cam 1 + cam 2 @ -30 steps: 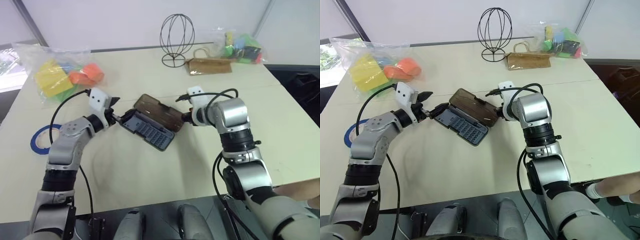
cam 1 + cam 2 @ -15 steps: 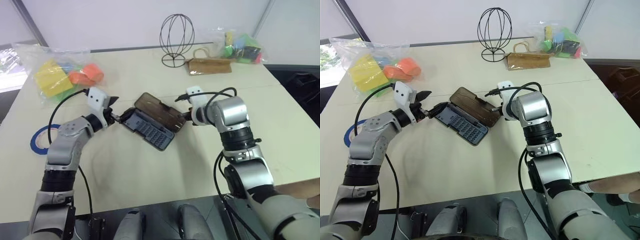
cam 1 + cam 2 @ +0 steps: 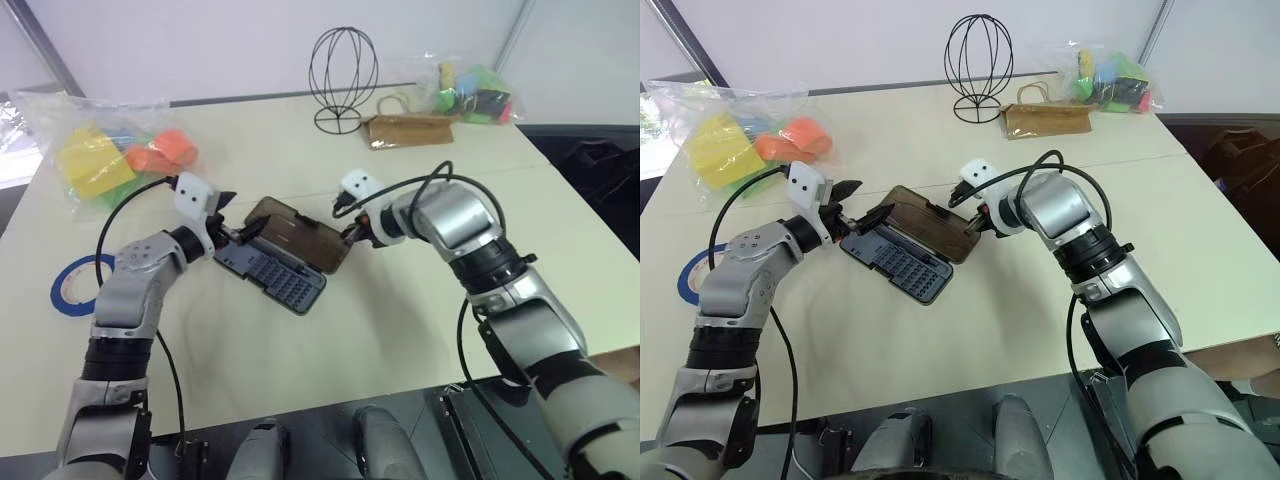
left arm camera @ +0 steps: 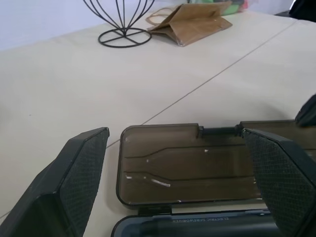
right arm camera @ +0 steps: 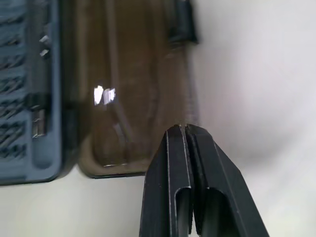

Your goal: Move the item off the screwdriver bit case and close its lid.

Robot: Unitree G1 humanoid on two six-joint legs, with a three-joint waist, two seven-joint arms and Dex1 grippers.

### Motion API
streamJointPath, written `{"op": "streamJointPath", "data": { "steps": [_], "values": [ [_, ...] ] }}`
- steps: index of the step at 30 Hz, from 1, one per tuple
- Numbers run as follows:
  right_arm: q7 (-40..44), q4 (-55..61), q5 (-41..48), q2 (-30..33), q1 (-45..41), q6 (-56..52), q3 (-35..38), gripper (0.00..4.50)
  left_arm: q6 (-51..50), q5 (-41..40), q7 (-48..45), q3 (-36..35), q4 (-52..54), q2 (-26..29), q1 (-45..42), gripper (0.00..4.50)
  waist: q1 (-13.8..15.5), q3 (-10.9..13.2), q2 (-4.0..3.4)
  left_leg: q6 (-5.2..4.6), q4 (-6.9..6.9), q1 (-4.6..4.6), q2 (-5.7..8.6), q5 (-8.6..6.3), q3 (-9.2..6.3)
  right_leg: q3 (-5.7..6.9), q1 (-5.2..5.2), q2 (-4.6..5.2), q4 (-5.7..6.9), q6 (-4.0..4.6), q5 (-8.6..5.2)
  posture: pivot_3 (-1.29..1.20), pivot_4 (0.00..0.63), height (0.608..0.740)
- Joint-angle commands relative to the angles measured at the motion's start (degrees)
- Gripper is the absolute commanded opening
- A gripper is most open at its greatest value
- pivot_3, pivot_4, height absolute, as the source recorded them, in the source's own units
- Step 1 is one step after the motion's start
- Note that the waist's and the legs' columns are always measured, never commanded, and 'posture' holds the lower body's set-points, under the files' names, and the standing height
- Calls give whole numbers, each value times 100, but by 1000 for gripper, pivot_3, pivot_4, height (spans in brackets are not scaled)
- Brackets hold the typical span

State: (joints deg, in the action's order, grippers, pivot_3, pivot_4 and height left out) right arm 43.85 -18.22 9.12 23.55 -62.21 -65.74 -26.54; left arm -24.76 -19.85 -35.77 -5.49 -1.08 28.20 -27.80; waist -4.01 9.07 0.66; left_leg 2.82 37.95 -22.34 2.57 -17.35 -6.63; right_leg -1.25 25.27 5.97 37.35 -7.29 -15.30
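Now the case (image 3: 268, 273) was seen open on the table (image 3: 400, 330), its lid (image 3: 300, 232) laid back flat beside the base, bits exposed. The tape (image 3: 75, 283) was already off it, lying well apart near the table's left edge, so only the closing was judged left. The right gripper (image 3: 352, 232) was seen pinched shut with nothing in it, tips at the lid's far long edge, near the latch side. The left gripper (image 3: 240, 234) was spread wide and empty at the case's left end, one finger just off the lid's end and the other over the lid, the lid plainly framed between the fingers (image 4: 81, 173) in the wrist view. For a clean close, the shut right tips should be slid under the lid's free edge and swept up and over toward the base; the case should be steadied by the left fingers so it is not pushed across the table. A final press near the latch would likely be needed.
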Motion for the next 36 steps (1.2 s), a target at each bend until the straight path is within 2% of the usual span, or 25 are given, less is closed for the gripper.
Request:
{"op": "streamJointPath", "data": {
  "steps": [1,5,10,13,16,21,26,28,31,34,36],
  "values": [
    [193,-54,-83,-33,-226,194,-56,61,74,-15,79,-219,224,99,8,4500,14,0,0,0,0,0,0,0,0,0,0,1,0,0,0,0,150,740],
    [173,-34,-178,-102,-193,235,-52,61,63,-23,123,-230,277,99,47,4500,12,0,0,0,3,-2,2,0,-2,0,0,4,-1,0,0,0,150,740],
    [-192,260,-117,-201,-140,7,465,61,36,-42,158,-216,353,87,89,4500,14,0,0,0,2,-2,2,0,-2,-1,2,4,0,0,0,0,150,740],
    [-220,845,22,-55,1,-334,704,61,33,-45,143,-190,333,75,60,4500,23,0,0,1,2,-4,3,0,-3,-1,2,5,-1,0,0,0,150,740],
    [-239,1273,185,42,120,-598,942,842,41,-40,129,-170,291,66,22,4500,28,0,0,1,2,-4,3,0,-4,0,2,5,-1,0,0,0,150,740],
    [-1372,1615,75,-549,155,-1450,2090,3266,165,13,-28,-92,-69,73,-191,4500,20,0,0,1,3,-4,3,0,-3,-1,3,5,4,0,0,0,150,740],
    [-2840,1691,-540,-1450,81,-2374,3063,3266,402,140,-253,3,-668,100,-514,4500,14,0,-1,1,3,-4,3,1,-2,-1,6,5,15,0,0,0,150,740],
    [-3563,1611,-932,-2089,-8,-2630,3909,3266,504,192,-336,25,-895,117,-656,4500,15,-1,-1,2,3,-4,4,1,-2,-2,9,6,20,0,0,0,150,740],
    [-4405,1496,-1451,-2727,-134,-2676,4627,3266,612,260,-433,54,-1145,92,-850,4500,14,-1,-1,10,3,-4,9,6,-2,-1,20,13,61,0,0,0,150,740],
    [-4970,1405,-1894,-3340,-253,-2676,4800,3266,682,317,-524,96,-1380,58,-1031,4500,-3,-2,-3,16,0,-4,30,9,-2,-1,30,33,76,0,0,0,150,740],
    [-5090,1457,-2014,-3526,-313,-2676,4911,3266,729,352,-582,124,-1477,44,-1095,4500,-17,-2,-3,21,-5,-4,42,12,-1,0,36,47,79,0,0,0,150,740]
  ]
}}
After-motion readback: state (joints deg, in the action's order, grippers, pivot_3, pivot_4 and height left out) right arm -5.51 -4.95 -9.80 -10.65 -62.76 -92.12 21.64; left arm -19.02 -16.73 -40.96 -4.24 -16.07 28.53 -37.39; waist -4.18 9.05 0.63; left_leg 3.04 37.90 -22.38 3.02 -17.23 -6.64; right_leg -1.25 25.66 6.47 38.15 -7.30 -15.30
